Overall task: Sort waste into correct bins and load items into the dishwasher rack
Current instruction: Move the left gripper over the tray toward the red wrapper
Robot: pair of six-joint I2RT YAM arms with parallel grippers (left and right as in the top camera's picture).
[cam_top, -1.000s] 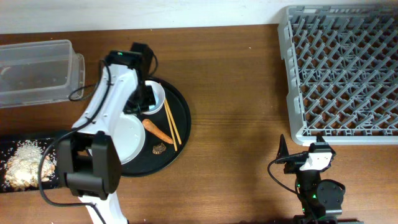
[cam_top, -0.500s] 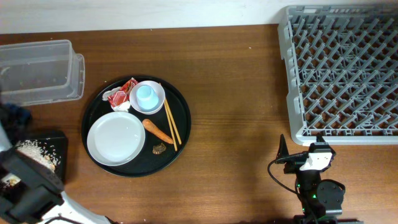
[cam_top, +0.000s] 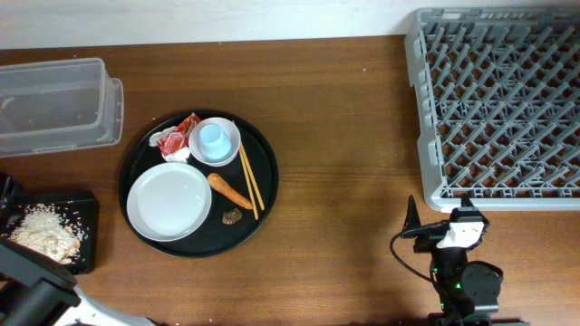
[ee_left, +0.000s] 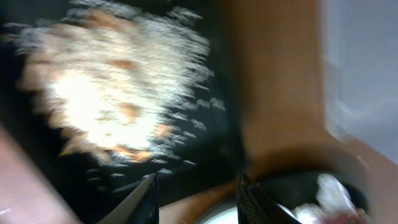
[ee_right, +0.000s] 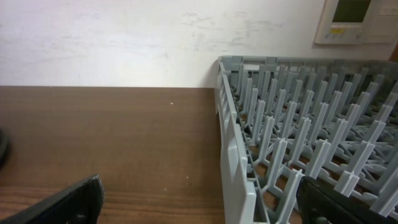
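Brown wood tabletop (cam_top: pixel 344 127) runs under everything you see. At far left sits the clear tub (cam_top: pixel 54 104). Near of it, at the left edge, the black box (cam_top: pixel 83 205) holds the pale flakes (cam_top: pixel 41 234). On the round black tray (cam_top: pixel 265 195) lie the white plate (cam_top: pixel 169 201), the cup (cam_top: pixel 214 140), the red-and-white wrapper (cam_top: pixel 172 142), the chopsticks (cam_top: pixel 248 177), the carrot piece (cam_top: pixel 228 190) and the brown lump (cam_top: pixel 232 216). The grey rack (cam_top: pixel 498 109) fills the far right corner.

Bare wood stretches between tray and rack. Your left gripper (ee_left: pixel 196 199) hangs over the black box, its view blurred, jaws partly apart with nothing between them. Your right gripper (ee_right: pixel 198 186) sits near the rack's near-left corner, jaws spread wide.
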